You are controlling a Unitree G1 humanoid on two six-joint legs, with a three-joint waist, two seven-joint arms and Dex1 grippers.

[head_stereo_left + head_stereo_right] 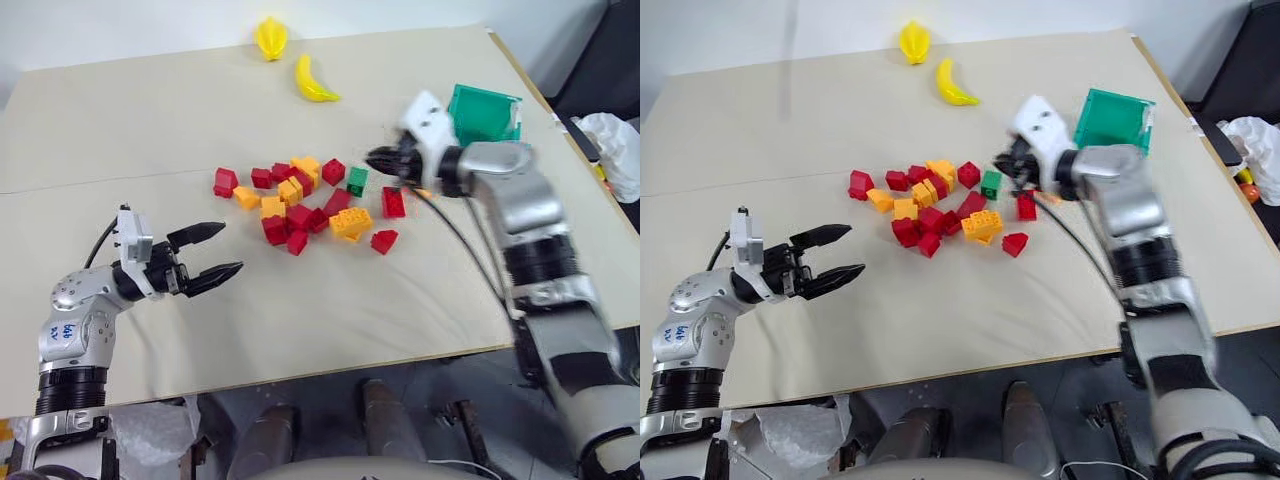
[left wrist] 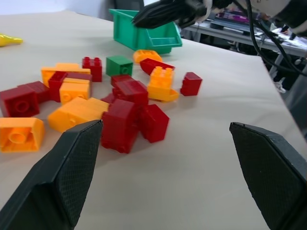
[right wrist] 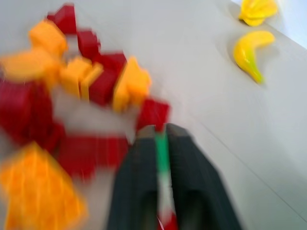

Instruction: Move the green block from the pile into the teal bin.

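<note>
Green block [image 1: 356, 181], small and studded, sits on the pile's [image 1: 300, 203] edge; left jaws gape empty, right jaws' state unclear.

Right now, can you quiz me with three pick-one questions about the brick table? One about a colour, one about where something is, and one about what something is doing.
1. What colour is the storage bin?
A. red
B. teal green
C. yellow

2. Where is the green block?
A. inside the storage bin
B. on the table, at the edge of the pile
C. on top of the banana toy

3. How are the fingers of the left gripper?
A. spread open with nothing between them
B. shut on a red brick
C. shut on an orange-yellow brick

Answers:
1 B: its walls are teal green.
2 B: it sits flat on the table, on the side of the pile nearest the bin.
3 A: the left wrist view shows a wide empty gap between them.
</note>
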